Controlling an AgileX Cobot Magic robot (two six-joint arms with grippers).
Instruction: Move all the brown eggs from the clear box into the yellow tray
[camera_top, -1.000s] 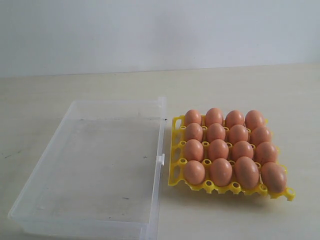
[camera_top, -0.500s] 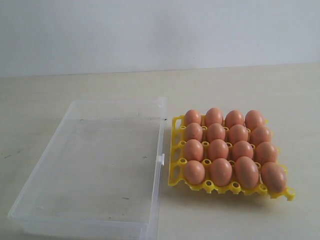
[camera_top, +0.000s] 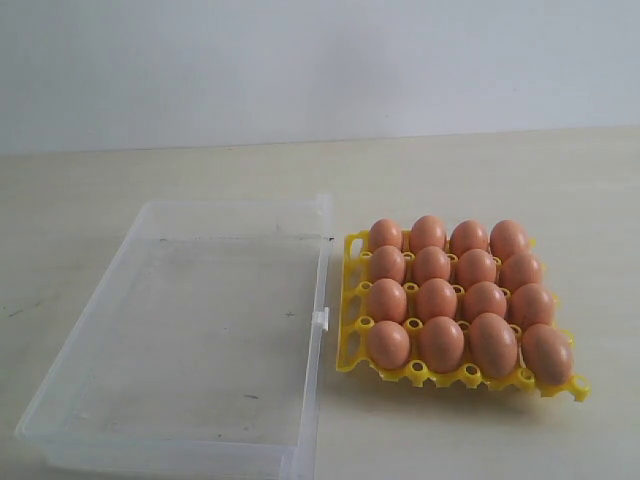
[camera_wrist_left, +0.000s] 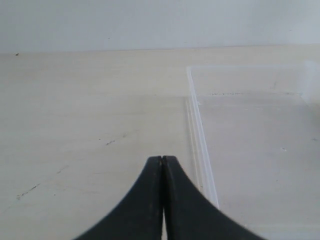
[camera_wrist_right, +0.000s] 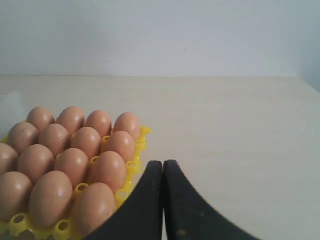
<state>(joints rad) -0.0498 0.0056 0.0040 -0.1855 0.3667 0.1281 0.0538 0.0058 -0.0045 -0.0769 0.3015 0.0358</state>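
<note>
Several brown eggs (camera_top: 437, 299) fill every cup of the yellow tray (camera_top: 348, 345), right of the clear box (camera_top: 322, 320), which holds no eggs. Neither gripper shows in the exterior view. In the left wrist view my left gripper (camera_wrist_left: 163, 159) is shut on nothing, hovering just outside the clear box's wall (camera_wrist_left: 199, 131). In the right wrist view my right gripper (camera_wrist_right: 163, 163) is also shut and empty, beside the yellow tray's edge (camera_wrist_right: 134, 165) and its brown eggs (camera_wrist_right: 73, 164).
Everything rests on a pale wooden table (camera_top: 480, 170) before a plain white wall. Bare tabletop lies beyond the box and tray and to the right of the tray (camera_wrist_right: 240, 140).
</note>
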